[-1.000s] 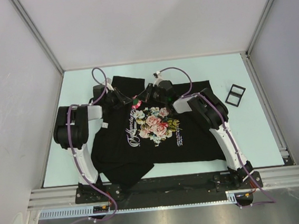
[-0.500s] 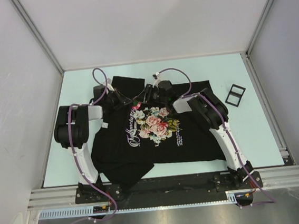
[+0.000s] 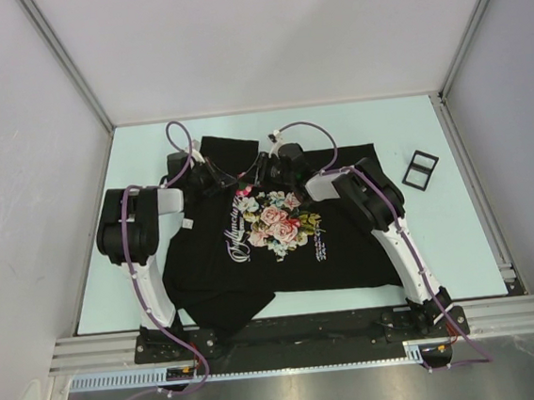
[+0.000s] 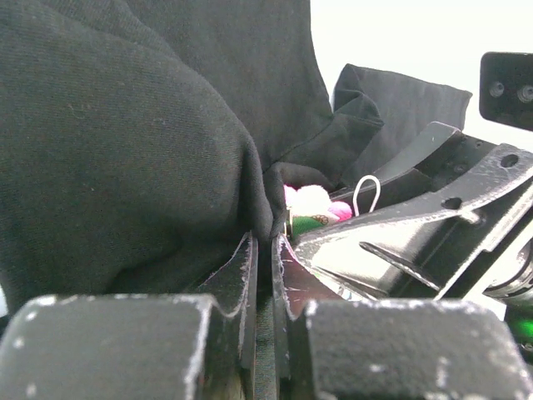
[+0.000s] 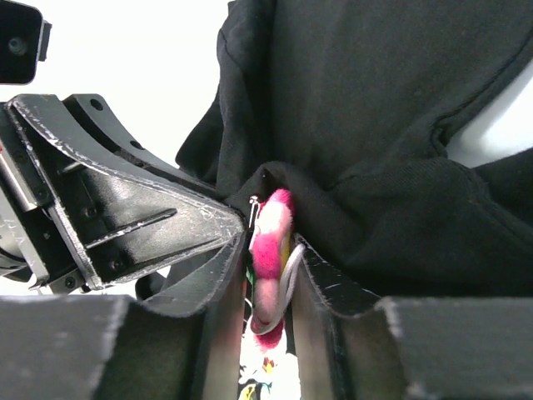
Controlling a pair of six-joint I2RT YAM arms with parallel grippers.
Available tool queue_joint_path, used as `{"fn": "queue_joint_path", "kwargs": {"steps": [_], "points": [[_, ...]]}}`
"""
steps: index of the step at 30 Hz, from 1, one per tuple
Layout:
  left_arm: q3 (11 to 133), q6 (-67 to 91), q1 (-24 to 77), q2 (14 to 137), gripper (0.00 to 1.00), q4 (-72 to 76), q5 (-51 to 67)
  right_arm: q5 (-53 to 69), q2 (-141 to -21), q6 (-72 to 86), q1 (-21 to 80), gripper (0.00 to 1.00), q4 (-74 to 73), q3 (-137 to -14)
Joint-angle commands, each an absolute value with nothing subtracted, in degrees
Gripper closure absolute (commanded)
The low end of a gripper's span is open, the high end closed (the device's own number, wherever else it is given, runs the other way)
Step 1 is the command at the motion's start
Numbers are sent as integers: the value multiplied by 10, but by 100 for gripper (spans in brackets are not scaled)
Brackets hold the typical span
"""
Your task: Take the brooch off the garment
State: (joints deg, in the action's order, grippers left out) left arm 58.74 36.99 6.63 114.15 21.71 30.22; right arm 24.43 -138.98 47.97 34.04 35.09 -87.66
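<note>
Near the far edge of the worktop [image 3: 139, 146], your right gripper [image 5: 271, 242] is closing around the pink flower brooch [image 5: 266, 254] and your left gripper [image 4: 263, 247] clamps a T-shirt [image 4: 125, 150] fold beside it; tug while it is perhaps pinned through, and the cloth rips.

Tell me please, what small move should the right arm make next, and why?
Probably draw the right fingers slowly back from the shirt once they have closed. They are still closing around the pink brooch, which sits against a fold of cloth, while the left fingers pinch the cloth beside it.
</note>
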Motion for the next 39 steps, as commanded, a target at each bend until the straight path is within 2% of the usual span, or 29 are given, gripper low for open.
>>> {"fn": "queue_joint_path", "kwargs": {"steps": [1,4,5,6,8,13,16,18,22,27,33,39], "points": [[601,357,74,1133,98,230,316,242,-1396,468,344,72,354,-900],[602,354,75,1133,98,230,317,245,-1398,469,344,78,355,-904],[603,355,76,1133,98,229,318,245,-1398,469,344,82,357,-903],[601,355,76,1132,98,230,316,246,-1398,469,344,93,359,-902],[599,356,75,1129,97,233,316,250,-1397,476,343,100,376,-894],[580,366,72,1117,87,250,313,263,-1394,483,340,100,426,-881],[557,393,64,1110,75,285,318,266,-1390,490,338,100,450,-868],[543,406,56,1109,72,301,328,270,-1390,495,338,100,467,-863],[540,437,50,1124,59,336,349,279,-1393,508,336,100,494,-855],[536,468,47,1144,50,380,373,285,-1392,511,335,100,506,-851],[537,473,47,1148,46,379,373,293,-1397,518,335,100,520,-851],[539,472,47,1149,57,371,370,302,-1397,539,331,100,555,-843]]}}
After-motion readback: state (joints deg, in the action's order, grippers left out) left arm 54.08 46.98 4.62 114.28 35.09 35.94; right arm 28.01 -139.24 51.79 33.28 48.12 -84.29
